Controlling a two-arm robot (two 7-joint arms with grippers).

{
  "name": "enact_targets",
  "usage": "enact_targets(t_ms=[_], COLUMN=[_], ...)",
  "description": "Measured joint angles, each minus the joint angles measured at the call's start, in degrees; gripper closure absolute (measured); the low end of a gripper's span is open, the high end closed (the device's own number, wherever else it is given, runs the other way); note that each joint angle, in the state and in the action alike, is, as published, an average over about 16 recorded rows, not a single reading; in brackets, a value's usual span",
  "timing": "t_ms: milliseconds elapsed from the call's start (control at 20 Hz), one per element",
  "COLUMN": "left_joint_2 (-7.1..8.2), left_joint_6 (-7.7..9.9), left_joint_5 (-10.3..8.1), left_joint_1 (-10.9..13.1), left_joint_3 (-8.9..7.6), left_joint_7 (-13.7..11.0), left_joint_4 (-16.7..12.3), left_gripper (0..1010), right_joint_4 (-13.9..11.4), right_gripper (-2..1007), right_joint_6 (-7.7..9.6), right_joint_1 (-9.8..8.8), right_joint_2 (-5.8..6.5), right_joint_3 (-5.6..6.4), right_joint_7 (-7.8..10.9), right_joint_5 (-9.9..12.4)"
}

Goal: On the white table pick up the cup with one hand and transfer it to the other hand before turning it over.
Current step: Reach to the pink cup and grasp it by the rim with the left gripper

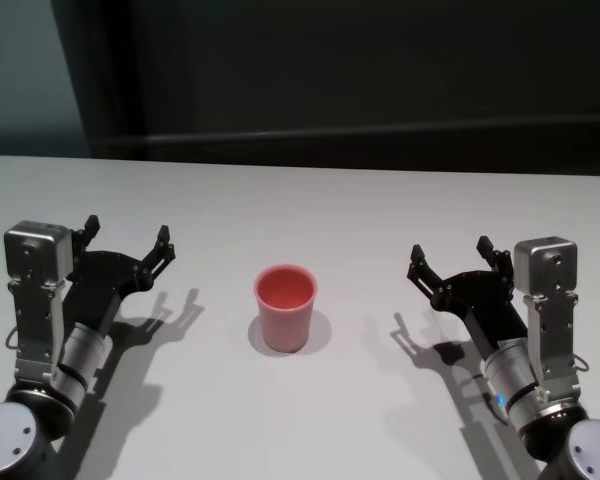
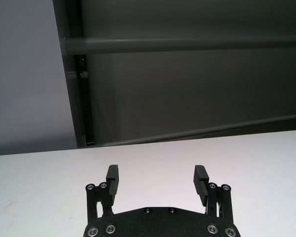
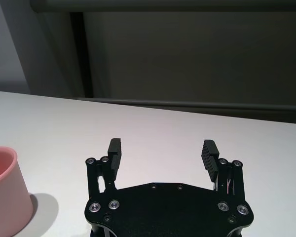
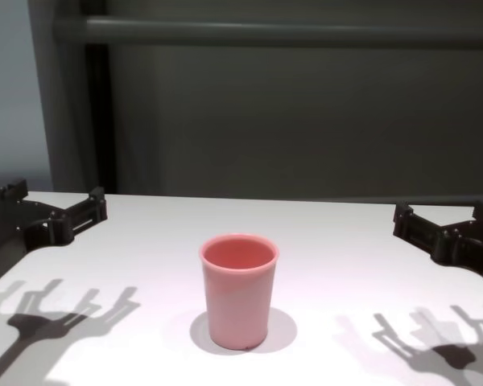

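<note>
**A:** Start with the claws. How do they stand?

**B:** The left gripper (image 1: 127, 239) is spread wide, its two black fingers well apart with nothing between them. The left wrist view shows the same: both fingertips (image 2: 112, 174) stand parted over bare tabletop. The right gripper (image 1: 451, 253) is spread too, and holds nothing; its wrist view shows the ribbed pads (image 3: 209, 154) set apart over white surface.

**A:** And the cup?

**B:** The cup (image 1: 285, 307) stands upright on the white table (image 1: 360, 215), mouth up, between the two grippers and touching neither. In the chest view the cup (image 4: 238, 289) sits near the middle of the table's near part, its shadow pooling around its base. The right wrist view catches only part of it at the edge of the picture, the cup (image 3: 4, 192) off to one side of the right gripper's fingers and apart from them.

**A:** Where are the arms against it?

**B:** The left gripper hovers above the table on the robot's left side, the right one on the robot's right side, each well apart from the cup and pointing forward. Both throw shadows on the table.

**A:** Anything behind?

**B:** A dark wall (image 4: 306, 121) with a horizontal rail (image 4: 290, 32) beyond the table's far edge.
</note>
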Motion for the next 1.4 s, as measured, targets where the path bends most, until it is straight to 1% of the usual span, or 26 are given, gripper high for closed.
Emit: enact_targets(t_ms=[1400], left_joint_2=[0.00], left_joint_6=[0.00], left_joint_5=[0.00], left_joint_1=[0.00], left_joint_3=[0.00], left_joint_7=[0.00], left_joint_4=[0.00], left_gripper=[9], right_joint_4=[0.00], right_gripper=[3], right_joint_6=[0.00], right_joint_1=[0.00], right_joint_2=[0.00], right_joint_3=[0.00], right_joint_7=[0.00], right_joint_5=[0.00])
